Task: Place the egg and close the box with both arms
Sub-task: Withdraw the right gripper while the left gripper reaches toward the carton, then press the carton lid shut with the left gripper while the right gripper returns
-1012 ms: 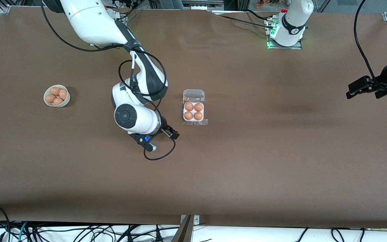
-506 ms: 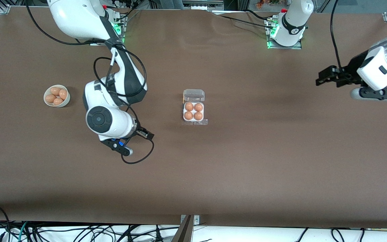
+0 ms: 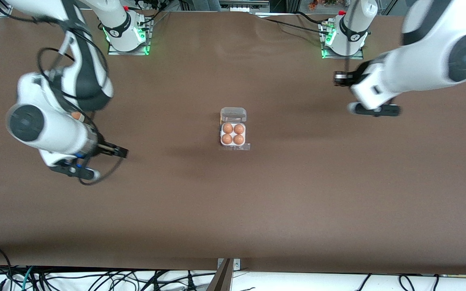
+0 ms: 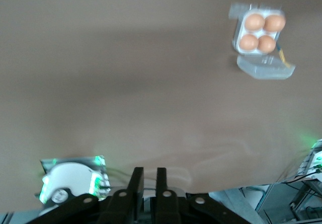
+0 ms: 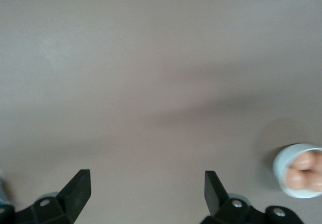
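The box sits open in the middle of the table with four eggs in its cells. Its clear lid lies back flat, away from the front camera. The box also shows in the left wrist view, far from that gripper. My right gripper is open and empty over bare table near the right arm's end, and its wrist view shows the jaws spread wide. My left gripper is shut and empty in the air toward the left arm's end; its fingers stand close together.
A white bowl of spare eggs stands toward the right arm's end. In the front view the right arm covers it, and only one egg peeks out. Green-lit arm bases stand along the table's top edge.
The right arm has swung away from the box toward its own end and now covers the bowl. The left arm has moved in from its end toward the middle. The box has not moved.
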